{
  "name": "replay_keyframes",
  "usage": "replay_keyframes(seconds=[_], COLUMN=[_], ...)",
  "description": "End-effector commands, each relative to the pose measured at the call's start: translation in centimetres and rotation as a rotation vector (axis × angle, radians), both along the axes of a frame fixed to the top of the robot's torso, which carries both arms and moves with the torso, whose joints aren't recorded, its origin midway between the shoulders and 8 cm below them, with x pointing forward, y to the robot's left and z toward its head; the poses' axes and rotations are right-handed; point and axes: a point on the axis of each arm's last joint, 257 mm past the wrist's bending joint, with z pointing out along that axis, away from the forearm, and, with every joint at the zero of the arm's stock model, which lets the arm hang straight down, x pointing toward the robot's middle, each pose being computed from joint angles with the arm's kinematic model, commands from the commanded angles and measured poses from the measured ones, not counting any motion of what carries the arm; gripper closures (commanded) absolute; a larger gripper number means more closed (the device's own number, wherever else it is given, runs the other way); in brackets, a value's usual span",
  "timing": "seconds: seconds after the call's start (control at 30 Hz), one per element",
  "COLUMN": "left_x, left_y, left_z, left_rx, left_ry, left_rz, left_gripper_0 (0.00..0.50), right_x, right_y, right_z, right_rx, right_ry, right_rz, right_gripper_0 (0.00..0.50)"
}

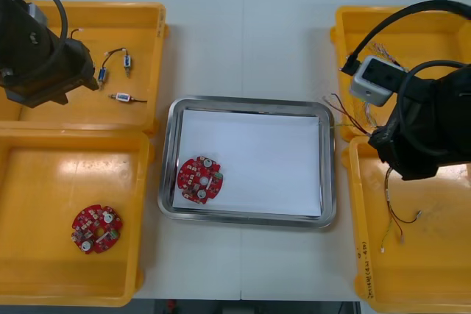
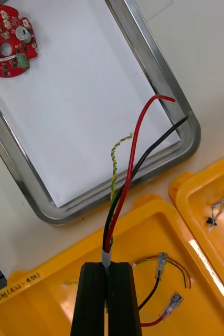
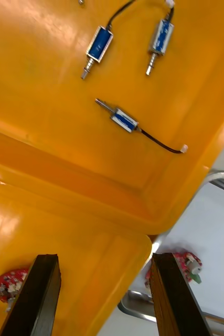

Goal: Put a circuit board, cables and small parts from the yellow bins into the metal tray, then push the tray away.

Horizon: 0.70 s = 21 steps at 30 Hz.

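At the table's right edge, right gripper (image 2: pixel 107 273) clamped on a red-black-yellow cable (image 2: pixel 135 152), apparently clear of its bin (image 2: pixel 43 286): cable step; next, carry over the tray (image 2: pixel 159 58) rim, release; left gripper (image 3: pixel 104 258) spread wide, moving over left bins (image 3: pixel 64 131).

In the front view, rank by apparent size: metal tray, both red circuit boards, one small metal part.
Shiny metal tray
Round red circuit board in it and the bin's board, alike
Small metal part
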Motion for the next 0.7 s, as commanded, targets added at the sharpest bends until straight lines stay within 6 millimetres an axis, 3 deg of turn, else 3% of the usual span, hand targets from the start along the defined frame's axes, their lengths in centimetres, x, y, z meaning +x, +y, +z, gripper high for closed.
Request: replay_keyframes(seconds=[0.03, 0.23, 0.43, 0.7], left_x=[1.5, 3.2, 5.5, 8.8], left_y=[4.2, 6.3, 7.1, 7.1], left_z=[2.3, 1.5, 1.5, 1.6], left_rx=[0.117, 0.119, 0.084, 0.048], left_ry=[-0.047, -0.050, -0.097, -0.137], left_rz=[-0.004, 0.043, 0.082, 0.113], left_gripper_0=[0.000, 0.000, 0.000, 0.000], right_x=[0.3, 0.8, 1.1, 1.8], right_y=[4.2, 7.5, 9.8, 9.8], right_z=[-0.3, -0.8, -1.8, -4.4], right_rx=[-0.045, -0.073, -0.123, -0.248], right_ry=[-0.027, -0.043, -0.055, -0.032], right_rz=[0.137, 0.196, 0.243, 0.288], right_gripper_0=[0.500, 0.500, 0.500, 0.500])
